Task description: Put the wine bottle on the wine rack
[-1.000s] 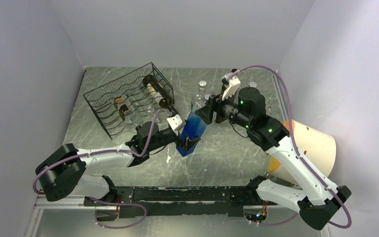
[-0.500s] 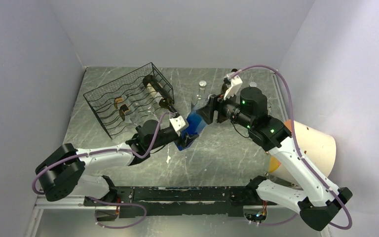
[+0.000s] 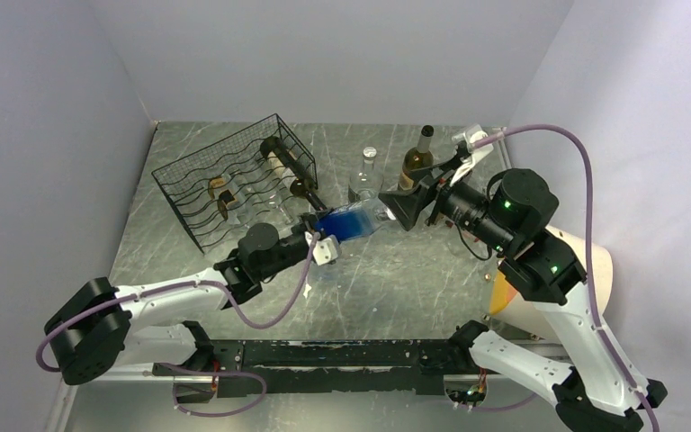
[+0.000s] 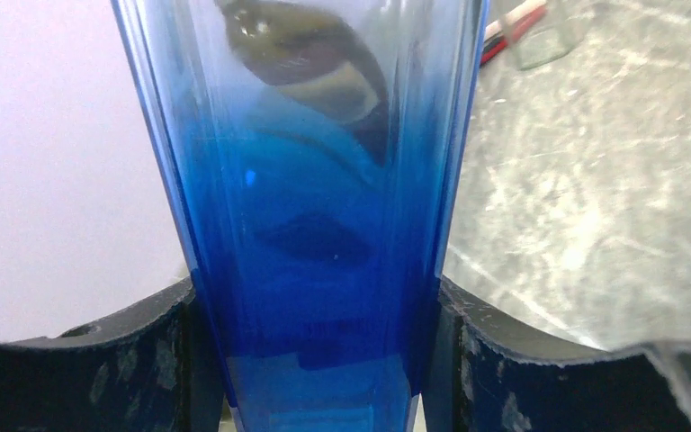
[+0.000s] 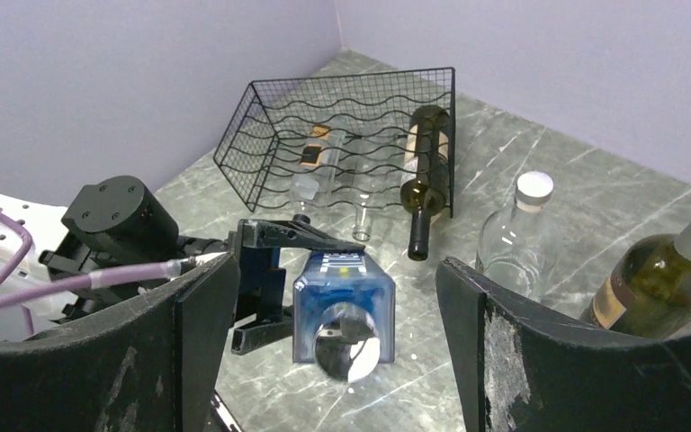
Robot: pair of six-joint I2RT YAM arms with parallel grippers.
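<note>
The wine bottle (image 3: 346, 223) is a square blue glass one, held level above the table with its silver-capped neck toward the right arm. My left gripper (image 3: 321, 245) is shut on its base end; in the left wrist view the blue bottle (image 4: 324, 225) fills the space between both fingers. My right gripper (image 3: 398, 205) stands open just off the neck and touches nothing. In the right wrist view the bottle's cap end (image 5: 342, 310) faces the camera between the spread fingers. The black wire wine rack (image 3: 225, 180) stands at the back left, just beyond the bottle.
The wine rack (image 5: 351, 135) has a dark bottle (image 5: 425, 171) and clear bottles lying in it. A clear bottle with a white cap (image 3: 366, 175) and an upright olive wine bottle (image 3: 418, 160) stand at the back. A cream cone-shaped object (image 3: 576, 261) sits at the right.
The left gripper closed on the bottle's base and tipped the bottle from slanted to level, toward the rack. The right gripper let go of the neck and drew back to the right.
</note>
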